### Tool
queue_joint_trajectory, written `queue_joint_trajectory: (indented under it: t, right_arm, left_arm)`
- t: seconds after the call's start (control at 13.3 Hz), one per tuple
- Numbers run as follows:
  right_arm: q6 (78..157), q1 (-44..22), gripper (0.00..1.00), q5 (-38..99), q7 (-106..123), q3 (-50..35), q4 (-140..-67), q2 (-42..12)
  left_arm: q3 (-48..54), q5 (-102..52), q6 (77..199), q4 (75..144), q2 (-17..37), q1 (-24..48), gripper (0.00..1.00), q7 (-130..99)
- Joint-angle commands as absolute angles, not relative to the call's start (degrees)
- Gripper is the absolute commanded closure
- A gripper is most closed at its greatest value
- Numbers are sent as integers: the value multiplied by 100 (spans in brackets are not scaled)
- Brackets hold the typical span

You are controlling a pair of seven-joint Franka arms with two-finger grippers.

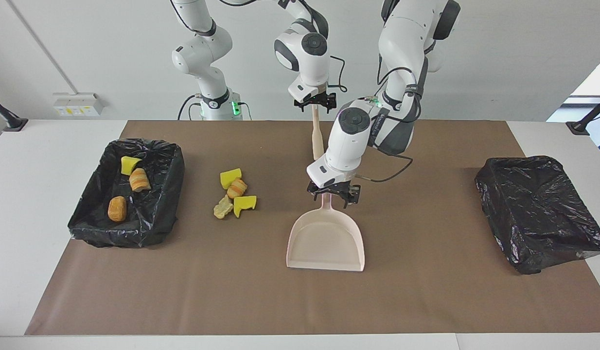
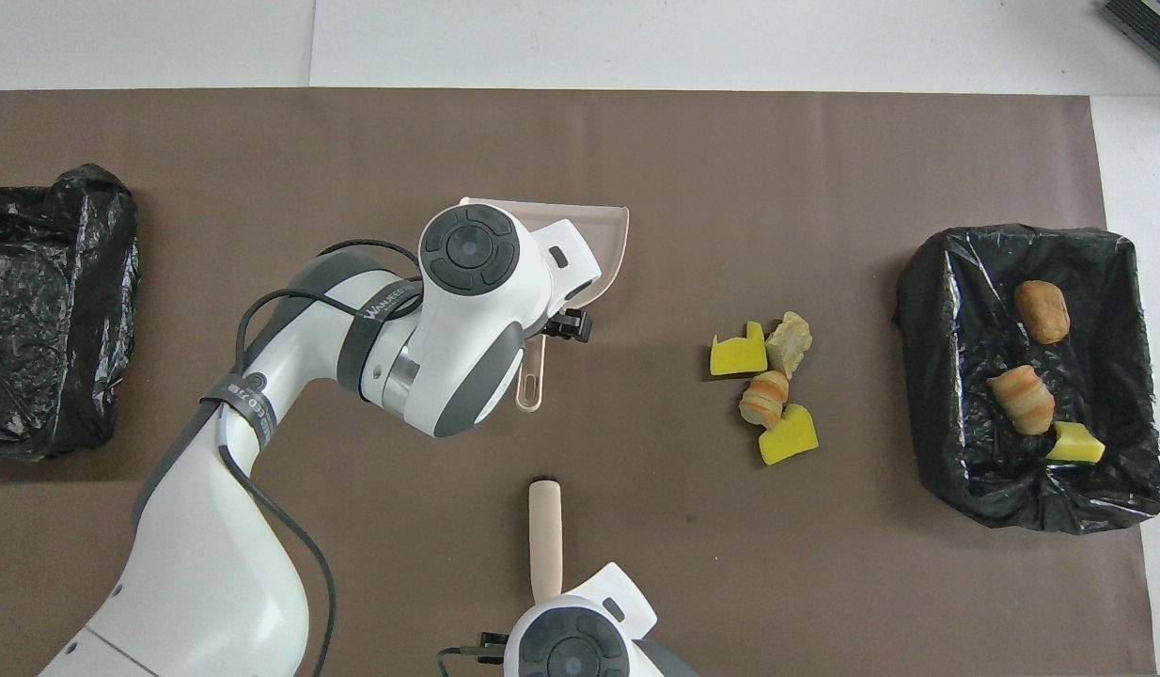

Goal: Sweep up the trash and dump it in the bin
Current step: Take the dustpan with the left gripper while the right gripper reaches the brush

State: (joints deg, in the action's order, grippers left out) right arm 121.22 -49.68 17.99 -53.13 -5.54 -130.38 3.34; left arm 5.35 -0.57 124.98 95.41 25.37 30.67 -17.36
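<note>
A beige dustpan lies flat mid-mat, its handle pointing toward the robots. My left gripper is low over that handle, open, with a finger on each side of it. My right gripper is open over the top of the beige brush, which lies on the mat; the left hand hides its bristles. Several pieces of trash lie in a cluster beside the dustpan, toward the right arm's end: yellow wedges, a striped bread chunk, a pale lump. In the overhead view the cluster is fully visible.
A black-lined bin at the right arm's end holds three pieces: a yellow wedge, a striped roll, a brown chunk. Another black-lined bin sits at the left arm's end. A brown mat covers the table.
</note>
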Motion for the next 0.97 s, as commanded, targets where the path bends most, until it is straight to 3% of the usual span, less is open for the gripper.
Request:
queue_joint_trajectory:
  t: [0.0, 0.15, 0.22, 0.37, 0.45, 0.52, 0.6, 0.67, 0.75, 0.9]
  right_arm:
    - [12707, -5176, 0, 1951, -5510, -536, -13350, 264]
    - [12797, -5194, 0, 1951, -5511, -536, -13386, 176]
    - [12806, -5194, 0, 1951, -5485, -536, -13386, 176]
    - [12797, -5194, 0, 1951, -5309, -536, -13421, 176]
    - [12806, -5203, 5, 1951, -5248, -536, -13438, 176]
    - [12806, -5203, 26, 1942, -5212, -536, -13447, 176]
    - [12806, -5203, 57, 1934, -5168, -536, -13447, 176]
    - [12806, -5203, 92, 1916, -5168, -536, -13447, 176]
    - [12788, -5203, 100, 1864, -5133, -536, -13447, 176]
    - [12736, -5203, 100, 1846, -5089, -536, -13438, 167]
  left_arm:
    - [448, 70, 12955, 10028, 2382, 3182, 0, -2021]
    - [440, 70, 12929, 10028, 2382, 3173, 2, -2021]
    - [431, 96, 12929, 9994, 2382, 3164, 24, -2021]
    - [422, 499, 12929, 9949, 2382, 3155, 54, -2030]
    - [422, 588, 12946, 9949, 2382, 3155, 70, -2030]
    - [422, 598, 12955, 9949, 2382, 3155, 81, -2022]
    - [413, 598, 12946, 9932, 2373, 3120, 85, -2021]
    - [422, 606, 12885, 9888, 2347, 3068, 98, -1995]
    - [404, 615, 12824, 9905, 2286, 3067, 100, -1960]
    - [387, 615, 12517, 9896, 2128, 2875, 100, -1620]
